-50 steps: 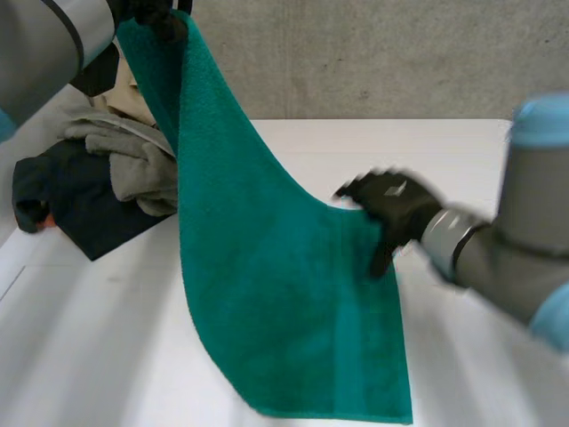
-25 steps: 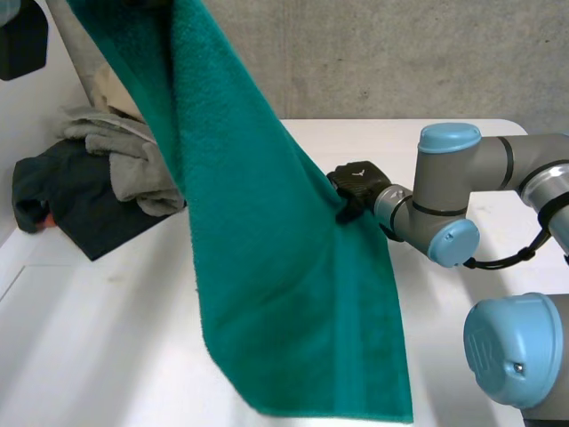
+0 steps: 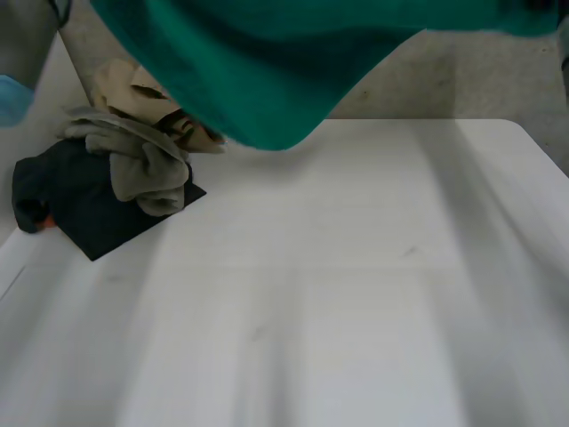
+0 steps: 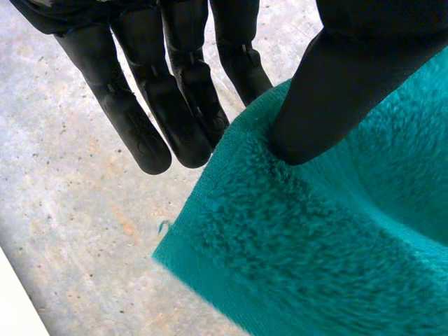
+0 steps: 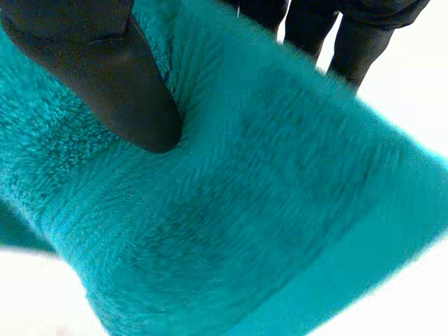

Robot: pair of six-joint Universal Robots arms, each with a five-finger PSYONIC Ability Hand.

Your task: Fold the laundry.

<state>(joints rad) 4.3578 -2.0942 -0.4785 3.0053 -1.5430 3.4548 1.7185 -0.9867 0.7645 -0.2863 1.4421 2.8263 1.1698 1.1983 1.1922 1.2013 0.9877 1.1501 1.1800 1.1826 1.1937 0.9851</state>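
Note:
A green towel (image 3: 267,71) hangs high over the far side of the white table (image 3: 356,285), sagging in the middle. In the left wrist view my left hand (image 4: 175,91) pinches a corner of the green towel (image 4: 322,252) between its thumb and fingers. In the right wrist view my right hand (image 5: 112,77) presses its thumb onto the green towel (image 5: 231,217), with its fingers behind the cloth, pinching it near an edge.
A heap of laundry lies at the table's far left: a dark garment (image 3: 80,205), a grey cloth (image 3: 142,165) and a beige piece (image 3: 133,89). A concrete wall (image 3: 462,80) stands behind the table.
My right hand closed on the towel's edge and rose out of the head view. Both hands lifted the towel off the table, so it now spans high above it.

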